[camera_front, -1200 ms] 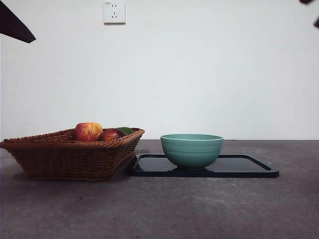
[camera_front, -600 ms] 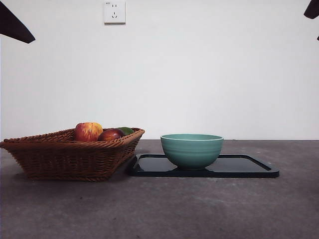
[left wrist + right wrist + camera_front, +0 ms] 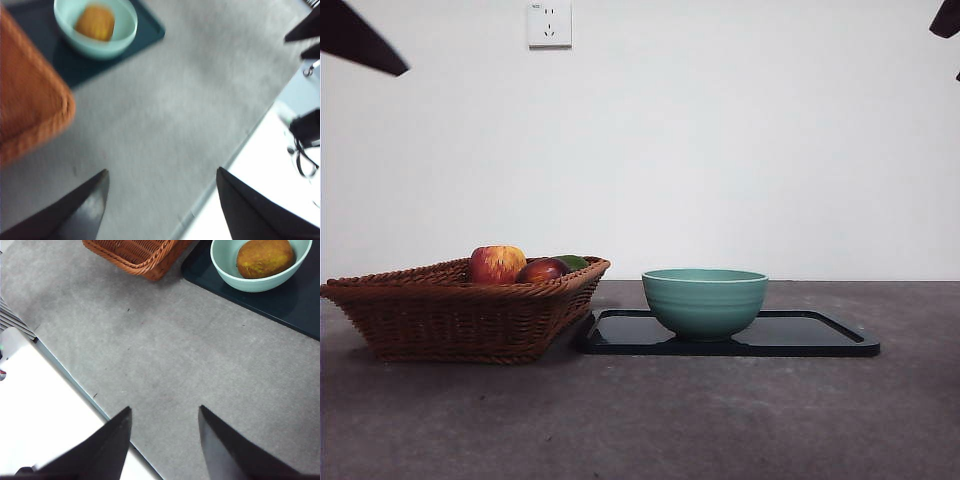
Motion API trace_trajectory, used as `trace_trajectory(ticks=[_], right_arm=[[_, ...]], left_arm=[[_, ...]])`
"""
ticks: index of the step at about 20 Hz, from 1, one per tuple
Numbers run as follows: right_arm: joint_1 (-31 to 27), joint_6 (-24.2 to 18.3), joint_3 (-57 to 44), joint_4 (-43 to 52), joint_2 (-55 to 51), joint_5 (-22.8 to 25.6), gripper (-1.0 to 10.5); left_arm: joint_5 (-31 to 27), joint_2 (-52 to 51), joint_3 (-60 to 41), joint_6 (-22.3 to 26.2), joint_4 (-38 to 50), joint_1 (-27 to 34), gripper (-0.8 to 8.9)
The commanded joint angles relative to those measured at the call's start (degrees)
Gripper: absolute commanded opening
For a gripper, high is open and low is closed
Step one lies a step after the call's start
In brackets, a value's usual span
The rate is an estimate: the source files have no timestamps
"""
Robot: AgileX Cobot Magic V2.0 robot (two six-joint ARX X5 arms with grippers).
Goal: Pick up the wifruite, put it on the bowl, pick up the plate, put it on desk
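Wifruite (image 3: 264, 258) lay inside the bowl (image 3: 250, 284), orange-brown against the pale teal inner wall; from the low front camera only the bowl's ridged outer wall (image 3: 705, 303) showed and the fruit was hidden below the rim. The bowl stood on a flat black tray (image 3: 817, 336), toward its end nearer the wicker basket (image 3: 460, 312). The basket's corner sat just beside the tray's edge, with only a narrow strip of desk between them in the right wrist view. In the basket a streaked apple (image 3: 497, 264), a dark red fruit (image 3: 542, 270) and something green behind them rose above the rim.

Both arms were held high, well clear of the objects. The left gripper (image 3: 162, 175) had its jaws spread wide and held nothing; beyond its fingertips (image 3: 102, 176) lay a broad bare stretch of grey desk (image 3: 170, 115), then the basket corner, tray and bowl farther off, all blurred. The right gripper (image 3: 165, 412) was also parted and empty, with open desk ahead of its fingers (image 3: 126, 415) up to the tray's near edge. The desk's own edge ran diagonally close by each gripper's fingertips, with white floor past it. In the front view the arms appeared only as dark tips at the two top corners.
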Motion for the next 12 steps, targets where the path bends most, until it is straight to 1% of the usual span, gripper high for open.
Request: trace_trajectory(ticks=[1,6,12], right_arm=[[0.3,-0.8,0.5,0.6,0.2,-0.2,2.1],[0.3,-0.6,0.5,0.6,0.2,-0.2,2.1],[0.3,-0.4,0.5,0.5,0.2,-0.2,2.1]], left_arm=[[-1.7,2.8,2.5,-0.5,3.4,-0.9,3.44],[-2.4,14.9,12.4,-0.8,6.2,-1.8,3.44],[-2.7,34.7,29.8,2.5,6.3,-3.7,3.44]])
